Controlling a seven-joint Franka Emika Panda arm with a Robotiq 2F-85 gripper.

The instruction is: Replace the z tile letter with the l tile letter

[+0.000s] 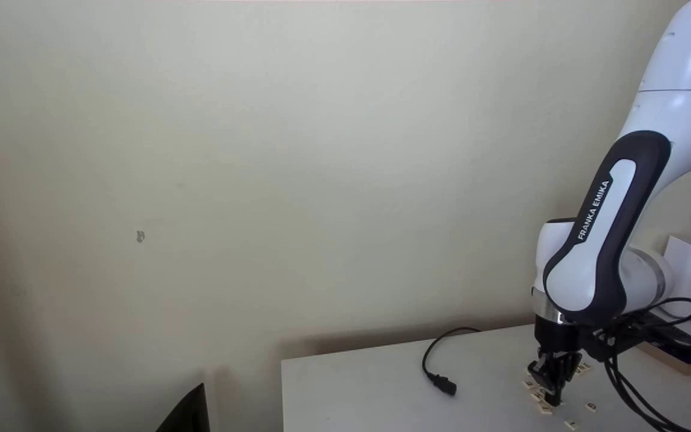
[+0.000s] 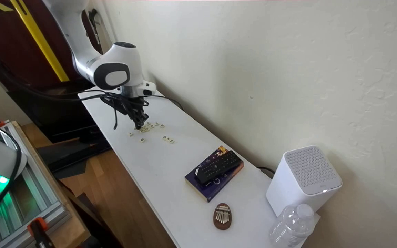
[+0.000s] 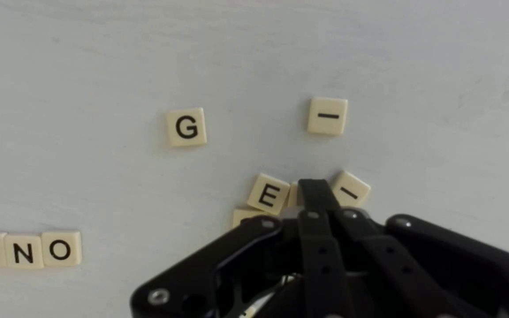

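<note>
My gripper (image 3: 318, 192) has its fingertips together, with no tile seen between them. It is low over a cluster of cream letter tiles, and its fingers hide part of the cluster. An E tile (image 3: 268, 194) lies left of the fingertips and a tile with a single bar (image 3: 351, 190) lies right. A second bar tile (image 3: 327, 116) and a G tile (image 3: 186, 127) lie apart. A row of tiles reading ONE (image 3: 24, 251) is at the left. No Z or L tile can be made out. The gripper also shows in both exterior views (image 1: 552, 393) (image 2: 140, 124).
A black cable (image 1: 441, 384) lies on the white table (image 2: 150, 168). A book (image 2: 197, 193) with a remote (image 2: 218, 167) on it, a small brown thumb piano (image 2: 222, 216), a white box-shaped device (image 2: 298, 179) and a clear bottle (image 2: 292, 225) stand farther along.
</note>
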